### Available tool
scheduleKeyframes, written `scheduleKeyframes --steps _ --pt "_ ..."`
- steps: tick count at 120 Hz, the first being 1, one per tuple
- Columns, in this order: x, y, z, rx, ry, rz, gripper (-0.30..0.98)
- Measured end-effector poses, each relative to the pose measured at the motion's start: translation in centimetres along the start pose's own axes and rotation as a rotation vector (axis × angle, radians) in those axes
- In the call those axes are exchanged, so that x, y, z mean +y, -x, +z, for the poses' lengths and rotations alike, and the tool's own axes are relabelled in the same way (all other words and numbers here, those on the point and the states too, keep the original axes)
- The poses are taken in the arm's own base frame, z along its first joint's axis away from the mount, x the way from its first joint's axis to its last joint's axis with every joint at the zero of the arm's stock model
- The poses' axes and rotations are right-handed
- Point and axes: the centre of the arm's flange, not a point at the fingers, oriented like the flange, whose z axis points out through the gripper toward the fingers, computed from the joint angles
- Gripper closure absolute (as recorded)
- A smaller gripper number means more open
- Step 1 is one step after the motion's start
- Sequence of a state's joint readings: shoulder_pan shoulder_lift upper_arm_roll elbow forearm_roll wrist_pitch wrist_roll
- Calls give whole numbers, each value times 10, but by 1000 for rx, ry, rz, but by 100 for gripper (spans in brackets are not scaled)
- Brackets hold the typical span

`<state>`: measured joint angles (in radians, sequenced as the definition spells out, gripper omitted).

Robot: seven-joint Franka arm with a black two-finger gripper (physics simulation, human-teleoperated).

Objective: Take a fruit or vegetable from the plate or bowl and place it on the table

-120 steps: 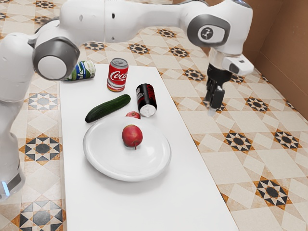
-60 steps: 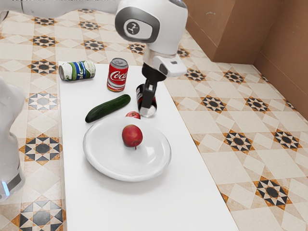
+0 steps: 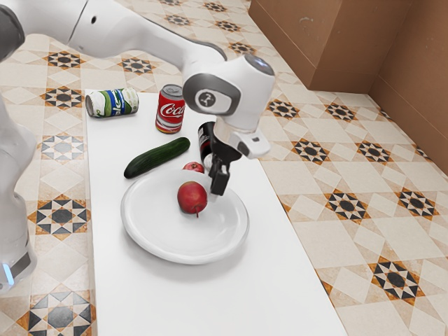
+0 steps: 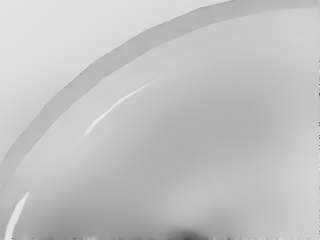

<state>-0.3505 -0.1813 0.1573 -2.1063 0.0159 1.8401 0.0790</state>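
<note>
Red fruit (image 3: 190, 197) — stem (image 3: 197, 215) twd ext. cam

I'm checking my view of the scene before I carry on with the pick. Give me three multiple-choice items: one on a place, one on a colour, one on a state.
1. Where is the red fruit with the visible stem?
A) in the white plate
B) on the table
C) on top of a can

2. What colour is the cucumber?
A) orange
B) yellow
C) dark green

3. How is the red Coca-Cola can placed?
A) on its side
B) upright
C) upside down inside the plate

Answers:
1: A, the exterior view shows the fruit inside the plate's rim.
2: C, its whole visible skin is dark green.
3: B, its silver lid faces up and its lettering reads across its side.
</note>
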Motion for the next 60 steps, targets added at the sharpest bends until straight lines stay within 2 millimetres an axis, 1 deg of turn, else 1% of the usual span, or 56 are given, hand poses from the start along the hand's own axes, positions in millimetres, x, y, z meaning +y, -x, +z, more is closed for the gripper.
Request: scheduleKeyframes --steps 19,60 --pt "3 16 -8 17 7 -7 0" --pt "14 18 -9 12 32 -148 0"
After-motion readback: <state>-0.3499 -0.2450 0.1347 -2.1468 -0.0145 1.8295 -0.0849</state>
